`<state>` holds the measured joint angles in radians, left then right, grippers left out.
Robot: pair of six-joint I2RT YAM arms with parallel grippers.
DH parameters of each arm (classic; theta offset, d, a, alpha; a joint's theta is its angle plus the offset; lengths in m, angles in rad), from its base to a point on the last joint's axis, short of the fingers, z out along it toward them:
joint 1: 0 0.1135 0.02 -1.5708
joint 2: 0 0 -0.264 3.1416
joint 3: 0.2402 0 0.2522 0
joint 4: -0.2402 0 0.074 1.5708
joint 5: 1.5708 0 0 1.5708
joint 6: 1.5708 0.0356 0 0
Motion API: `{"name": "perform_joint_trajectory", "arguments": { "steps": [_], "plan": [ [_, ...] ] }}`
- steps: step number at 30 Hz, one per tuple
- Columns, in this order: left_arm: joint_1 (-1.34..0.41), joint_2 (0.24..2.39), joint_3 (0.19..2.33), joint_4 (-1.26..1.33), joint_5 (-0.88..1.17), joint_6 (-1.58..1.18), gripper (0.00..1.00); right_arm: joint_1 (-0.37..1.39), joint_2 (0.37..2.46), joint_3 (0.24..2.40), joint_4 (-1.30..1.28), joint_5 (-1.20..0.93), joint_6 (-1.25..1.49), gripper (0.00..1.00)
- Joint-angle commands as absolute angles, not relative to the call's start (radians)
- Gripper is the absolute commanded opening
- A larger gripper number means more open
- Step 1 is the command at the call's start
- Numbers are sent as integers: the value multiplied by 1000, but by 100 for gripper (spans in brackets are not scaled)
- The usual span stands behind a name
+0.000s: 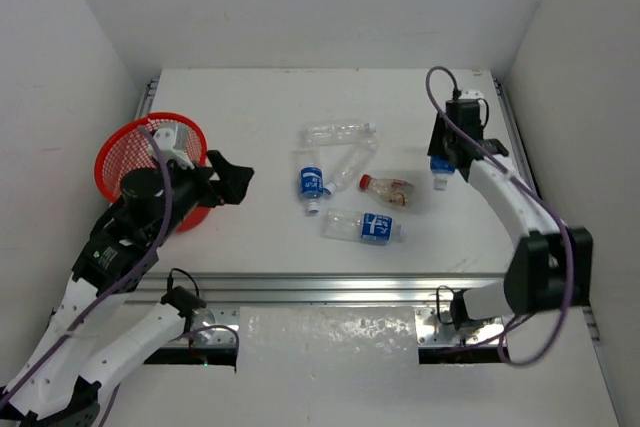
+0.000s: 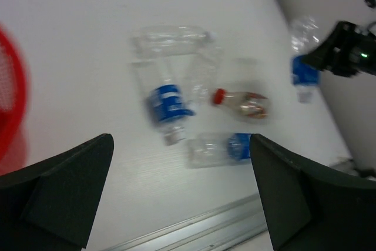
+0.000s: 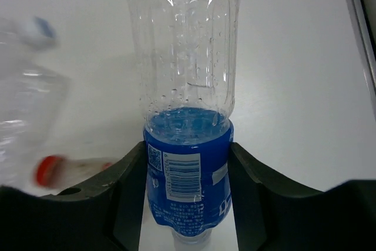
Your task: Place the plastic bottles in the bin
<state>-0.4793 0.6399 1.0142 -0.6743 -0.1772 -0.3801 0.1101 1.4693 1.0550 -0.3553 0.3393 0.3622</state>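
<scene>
The red mesh bin (image 1: pixel 130 152) stands at the table's left; its rim shows in the left wrist view (image 2: pixel 13 95). My left gripper (image 1: pixel 236 179) is open and empty just right of the bin, jaws wide apart (image 2: pixel 181 140). Five bottles lie mid-table: two unlabelled (image 1: pixel 338 132) (image 1: pixel 354 160), two blue-labelled (image 1: pixel 311 183) (image 1: pixel 366 228), and a red-capped one (image 1: pixel 388 187). My right gripper (image 1: pixel 447 152) is shut on a third blue-labelled bottle (image 3: pixel 187 168) at its label, cap towards the table's near edge. That bottle hangs at the table's right (image 1: pixel 441 169).
White walls enclose the table on three sides. An aluminium rail (image 1: pixel 340 287) runs along the near edge. The right arm's purple cable (image 1: pixel 450 112) loops above the gripper. The right wall stands close to the right arm.
</scene>
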Motion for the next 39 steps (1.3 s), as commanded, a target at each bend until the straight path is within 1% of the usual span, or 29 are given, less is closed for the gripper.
{"name": "perform_joint_trajectory", "arguments": {
  "steps": [1, 2, 3, 4, 5, 6, 7, 8, 10, 11, 15, 19, 21, 22, 23, 24, 25, 26, 27, 28, 29, 30, 31, 32, 33, 34, 36, 37, 39],
  "plan": [
    [-494, 706, 1004, -396, 273, -454, 97, 181, 1213, 1031, -273, 257, 354, 25],
    [-494, 710, 977, -330, 347, -481, 97, 192, 1212, 1028, -282, 150, 363, 24],
    [-494, 704, 942, -164, 409, -517, 97, 192, 1163, 1017, -282, -196, 368, 24],
    [-494, 700, 911, -75, 460, -588, 97, 192, 1143, 1005, -269, -395, 371, 24],
    [-494, 701, 861, 2, 524, -619, 97, 198, 1123, 977, -167, -578, 423, 22],
    [-497, 713, 845, 120, 546, -643, 97, 227, 1062, 885, -72, -738, 477, 21],
    [-497, 724, 838, 155, 561, -667, 97, 254, 1028, 835, 177, -946, 609, 21],
    [-499, 750, 831, 204, 592, -673, 97, 311, 970, 792, 278, -1012, 665, 21],
    [-515, 771, 824, 254, 629, -693, 97, 369, 934, 747, 412, -1101, 756, 22],
    [-538, 794, 821, 294, 635, -696, 98, 426, 914, 756, 407, -1107, 755, 21],
    [-621, 848, 831, 322, 627, -687, 98, 512, 916, 785, 371, -1088, 736, 22],
    [-644, 871, 845, 243, 552, -664, 97, 557, 934, 792, 384, -1066, 749, 22],
    [-644, 876, 839, 247, 564, -661, 94, 561, 949, 804, 373, -1051, 744, 22],
    [-646, 876, 838, 258, 598, -666, 89, 563, 956, 807, 373, -1043, 745, 23],
    [-646, 877, 839, 284, 616, -669, 67, 563, 960, 814, 374, -1023, 747, 25],
    [-647, 876, 842, 290, 627, -675, 41, 563, 966, 818, 373, -1005, 747, 29],
    [-646, 873, 862, 284, 612, -675, 18, 563, 968, 821, 359, -987, 744, 46],
    [-646, 864, 877, 228, 585, -649, 4, 563, 968, 828, 345, -964, 738, 57],
    [-647, 856, 899, 183, 553, -631, 1, 563, 962, 828, 331, -951, 706, 79],
    [-647, 842, 960, 41, 413, -597, 0, 561, 939, 831, 266, -884, 680, 99],
    [-644, 841, 1000, -74, 296, -586, 0, 561, 921, 836, 203, -884, 646, 99],
    [-644, 842, 1103, -174, 175, -580, 0, 561, 899, 839, 137, -745, 571, 99],
    [-641, 850, 1162, -372, -92, -574, 0, 561, 873, 841, -6, -650, 539, 99],
    [-632, 874, 1219, -467, -230, -571, 0, 561, 820, 836, -82, -547, 519, 99],
    [-623, 888, 1324, -542, -353, -566, 0, 561, 793, 833, -198, -332, 494, 99],
    [-589, 919, 1374, -668, -590, -560, 0, 561, 770, 821, -245, -234, 494, 99],
    [-528, 965, 1490, -779, -842, -505, 0, 561, 707, 802, -319, -78, 495, 99],
    [-446, 1017, 1518, -793, -885, -470, 0, 560, 692, 781, -328, -68, 497, 99],
    [-364, 1090, 1578, -825, -936, -410, 0, 560, 661, 766, -340, -90, 494, 99]
  ]
}}
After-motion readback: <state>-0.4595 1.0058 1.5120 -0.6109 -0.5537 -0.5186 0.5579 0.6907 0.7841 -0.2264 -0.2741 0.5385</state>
